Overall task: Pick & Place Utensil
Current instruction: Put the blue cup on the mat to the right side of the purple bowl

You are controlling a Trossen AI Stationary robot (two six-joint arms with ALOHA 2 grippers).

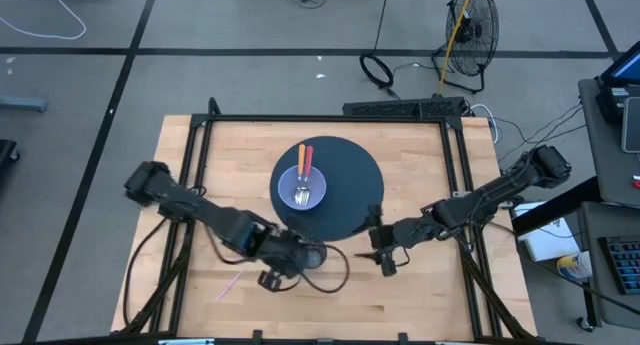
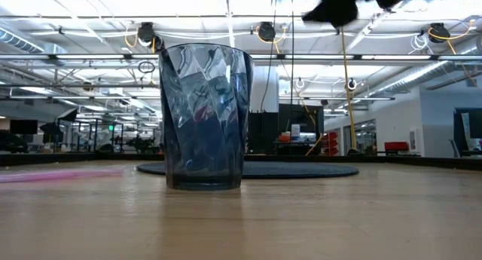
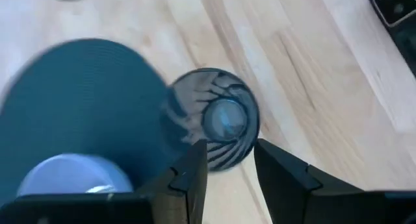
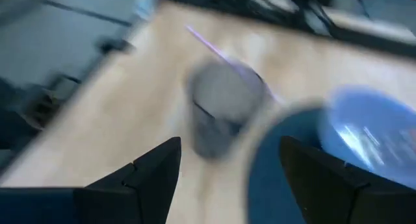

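Observation:
A blue see-through tumbler (image 2: pixel 205 117) stands upright on its base on the wooden table, just off the near edge of the round dark mat (image 1: pixel 350 165); from above the tumbler (image 1: pixel 312 255) sits between the two grippers. On the mat a blue bowl (image 1: pixel 290 197) carries a fork and another utensil (image 1: pixel 305 170), one handle orange, the other red. A pink utensil (image 1: pixel 228 283) lies flat on the wood near the left arm. My left gripper (image 3: pixel 231 160) is open, above and beside the tumbler (image 3: pixel 221 123). My right gripper (image 4: pixel 227 165) is open, to the tumbler's (image 4: pixel 224 110) right, clear of it.
The table has a black frame (image 1: pixel 330 118) along its far edge and sides. Bare wood lies at the near side (image 1: pixel 420 305). Beyond the table stand a floor fan (image 1: pixel 470 25), cables and a desk with equipment at the right.

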